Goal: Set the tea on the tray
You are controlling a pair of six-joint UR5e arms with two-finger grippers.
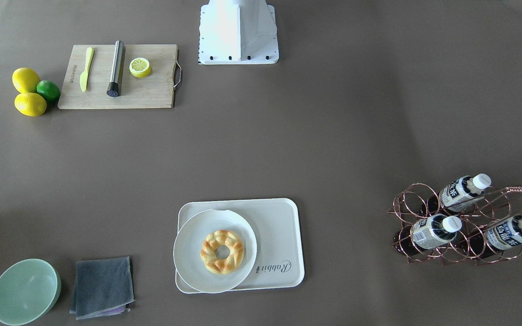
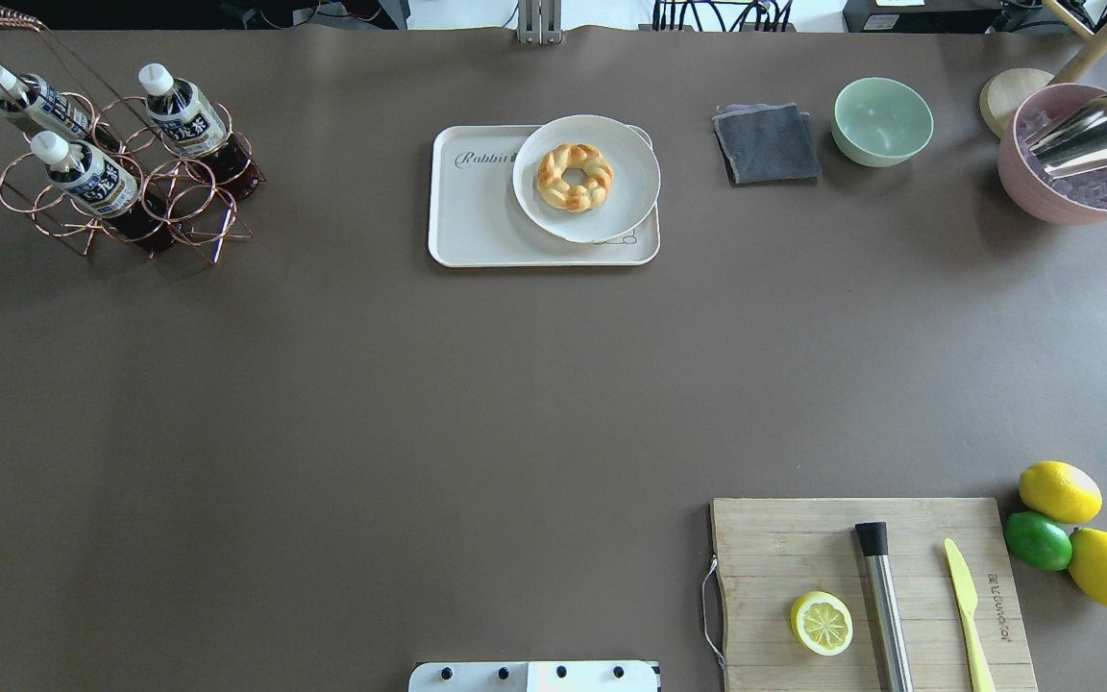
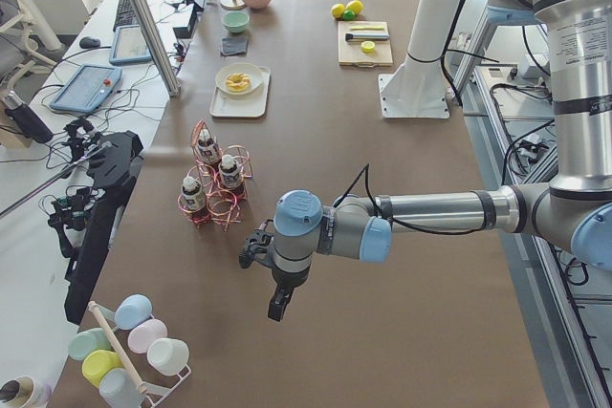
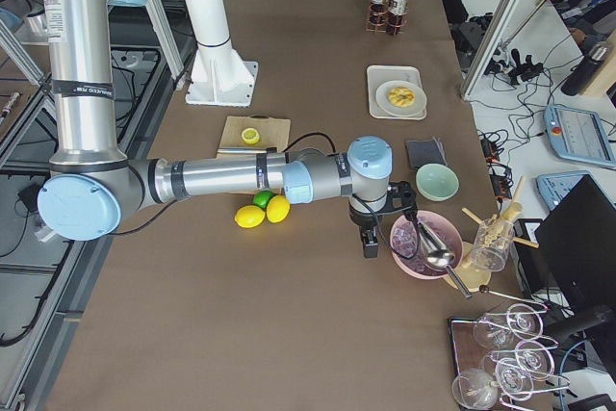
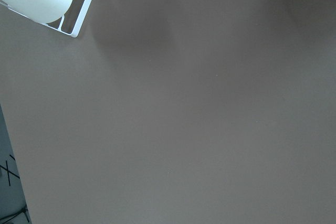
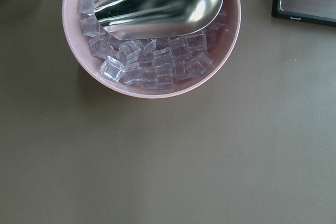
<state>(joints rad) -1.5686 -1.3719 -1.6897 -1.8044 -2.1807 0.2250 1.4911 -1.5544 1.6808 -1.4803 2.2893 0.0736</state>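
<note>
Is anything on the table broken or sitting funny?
The round plate with the doughnut sits off-centre on the tray, hanging over its rim.

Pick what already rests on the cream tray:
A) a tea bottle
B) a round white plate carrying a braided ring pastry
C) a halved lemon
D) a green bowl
B: the round white plate with the ring pastry rests on the tray, overhanging its rim, while the tea bottles stand well away from the tray.
</note>
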